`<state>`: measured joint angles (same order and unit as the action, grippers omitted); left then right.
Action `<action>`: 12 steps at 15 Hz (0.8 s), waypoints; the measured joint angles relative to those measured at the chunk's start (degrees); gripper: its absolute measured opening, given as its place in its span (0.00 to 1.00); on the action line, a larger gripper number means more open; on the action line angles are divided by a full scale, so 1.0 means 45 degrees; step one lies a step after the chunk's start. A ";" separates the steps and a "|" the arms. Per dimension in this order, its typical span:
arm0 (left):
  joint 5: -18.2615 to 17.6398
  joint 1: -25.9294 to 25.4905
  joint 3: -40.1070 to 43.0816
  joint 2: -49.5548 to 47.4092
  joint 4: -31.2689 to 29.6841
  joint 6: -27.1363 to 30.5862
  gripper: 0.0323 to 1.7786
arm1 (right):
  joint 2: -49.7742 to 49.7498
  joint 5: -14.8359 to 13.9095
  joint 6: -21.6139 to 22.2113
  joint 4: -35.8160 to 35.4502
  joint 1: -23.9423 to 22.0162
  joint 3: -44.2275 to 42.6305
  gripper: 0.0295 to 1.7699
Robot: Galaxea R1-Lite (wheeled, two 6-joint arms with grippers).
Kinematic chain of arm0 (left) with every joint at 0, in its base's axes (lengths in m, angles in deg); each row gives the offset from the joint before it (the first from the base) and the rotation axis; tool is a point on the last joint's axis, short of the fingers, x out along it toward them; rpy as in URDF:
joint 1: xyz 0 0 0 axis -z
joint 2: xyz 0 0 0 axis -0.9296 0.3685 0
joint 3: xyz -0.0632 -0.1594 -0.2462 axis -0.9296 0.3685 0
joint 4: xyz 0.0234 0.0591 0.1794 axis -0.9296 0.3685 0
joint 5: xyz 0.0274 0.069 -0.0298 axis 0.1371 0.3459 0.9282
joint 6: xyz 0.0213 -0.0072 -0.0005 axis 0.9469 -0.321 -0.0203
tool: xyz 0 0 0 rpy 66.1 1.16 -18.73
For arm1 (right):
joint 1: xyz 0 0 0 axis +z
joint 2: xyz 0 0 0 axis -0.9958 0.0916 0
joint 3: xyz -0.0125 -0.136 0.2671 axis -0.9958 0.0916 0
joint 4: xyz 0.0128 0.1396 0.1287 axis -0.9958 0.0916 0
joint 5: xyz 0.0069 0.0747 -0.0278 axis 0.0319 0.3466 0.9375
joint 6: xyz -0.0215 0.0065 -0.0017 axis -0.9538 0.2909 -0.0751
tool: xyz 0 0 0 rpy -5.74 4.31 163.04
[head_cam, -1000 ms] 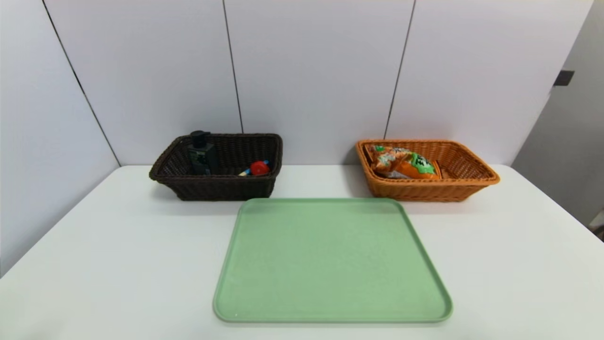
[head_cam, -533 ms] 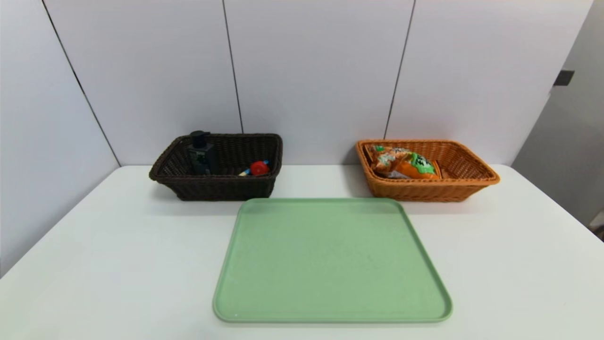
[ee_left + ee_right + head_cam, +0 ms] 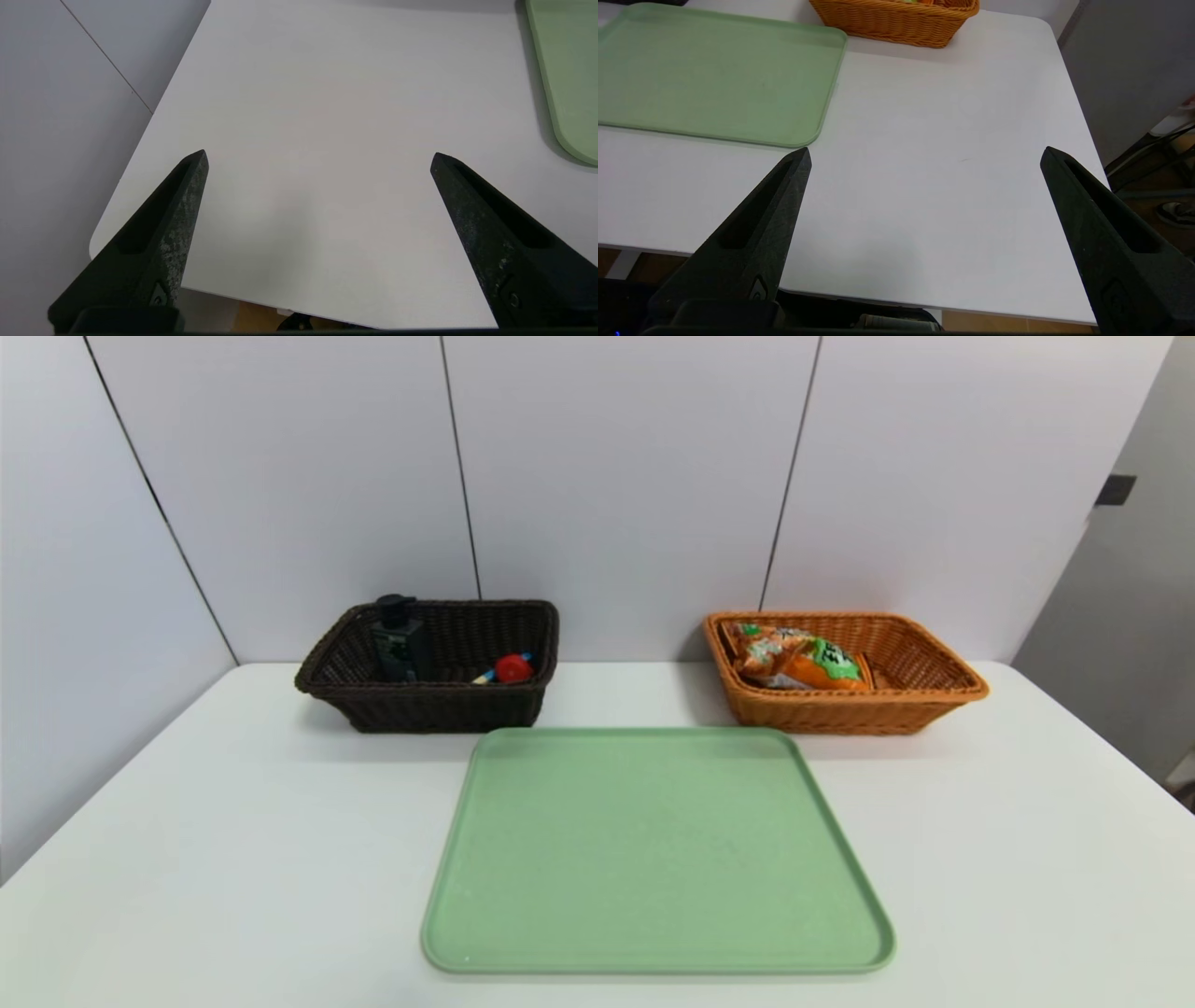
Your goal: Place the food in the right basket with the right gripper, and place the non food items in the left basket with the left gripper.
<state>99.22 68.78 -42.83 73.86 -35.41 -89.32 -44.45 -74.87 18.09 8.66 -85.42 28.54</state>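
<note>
White worktop (image 3: 233, 859), pale panelled wall (image 3: 616, 476) behind it; green tray (image 3: 653, 849) lying flat on the near-middle part, its surface bare from rim to rim.

Dark woven basket (image 3: 439, 707) beyond the tray, on the left side; inside it a dark pump bottle (image 3: 400, 649), upright with a slight lean, its pump head above the rim; in the same basket, toward its right end, a round red item (image 3: 513, 668), with a slim blue and cream piece (image 3: 485, 678) just beside it; whether those two are joined, cannot tell.

Orange-brown woven basket (image 3: 854, 714) beyond the tray, on the right side; orange snack packaging (image 3: 822, 665) inside, filling mainly the left half, with a green patch and dark lettering on it; number of packs, cannot tell; right part of that basket shows bare weave.

Left tool (image 3: 319, 151): wide, fingers well apart, nothing between them; over the left part of the worktop, to the left of the tray.

Right tool (image 3: 928, 147): wide too, likewise holding nothing; over the near right part of the worktop, the orange-brown basket well apart from its fingertips (image 3: 801, 161).
</note>
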 joint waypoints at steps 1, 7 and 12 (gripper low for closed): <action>-0.0141 -0.0125 0.0176 -0.0320 0.0106 0.0263 0.95 | -0.0149 0.0005 0.0000 -0.0016 0.0019 0.0127 0.96; -0.0396 -0.0387 0.1978 -0.1243 -0.1162 0.0886 0.95 | -0.1642 0.0068 0.0000 -0.2915 0.0130 0.3381 0.96; -0.0555 -0.0393 0.5746 -0.1341 -0.6239 0.2002 0.95 | -0.3413 0.0320 0.0005 -1.0050 0.0122 0.8932 0.96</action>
<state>96.72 67.01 -16.97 67.83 -63.49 -80.31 -59.81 -73.43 18.12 -36.57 -84.88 68.73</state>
